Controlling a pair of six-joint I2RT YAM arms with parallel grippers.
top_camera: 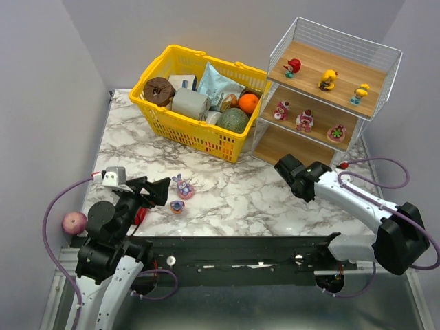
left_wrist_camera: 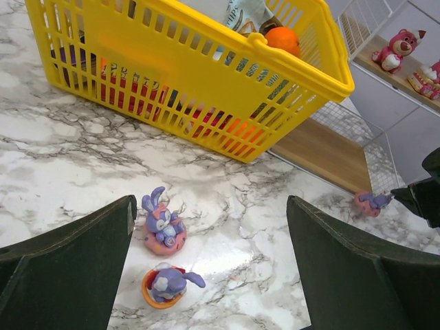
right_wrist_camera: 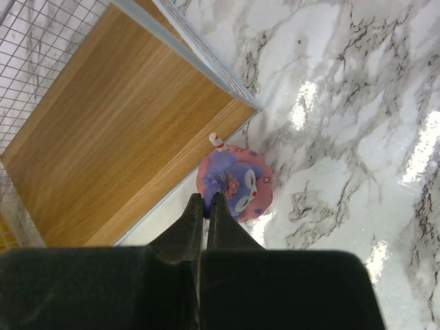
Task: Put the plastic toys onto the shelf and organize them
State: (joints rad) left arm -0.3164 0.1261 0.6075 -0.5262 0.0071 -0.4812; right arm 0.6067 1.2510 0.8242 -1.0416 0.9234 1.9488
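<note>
Left gripper [left_wrist_camera: 211, 203] gapes wide, two purple plastic bunnies [left_wrist_camera: 162, 227] on the marble table [left_wrist_camera: 62, 158] just ahead between its fingers; the yellow plastic basket [left_wrist_camera: 206, 75] beyond holds packets [top_camera: 216, 86] with print too small to read. Right gripper [right_wrist_camera: 205, 201] is pressed together, tips touching a pink-based purple bunny [right_wrist_camera: 235, 180] beside the wire-framed wooden shelf [right_wrist_camera: 124, 137].

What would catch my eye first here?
A bright yellow basket piled with food stands at the back of the marble table, beside a white wire shelf holding six small figurines. Two purple bunny toys lie on the marble before the open left tool.
</note>
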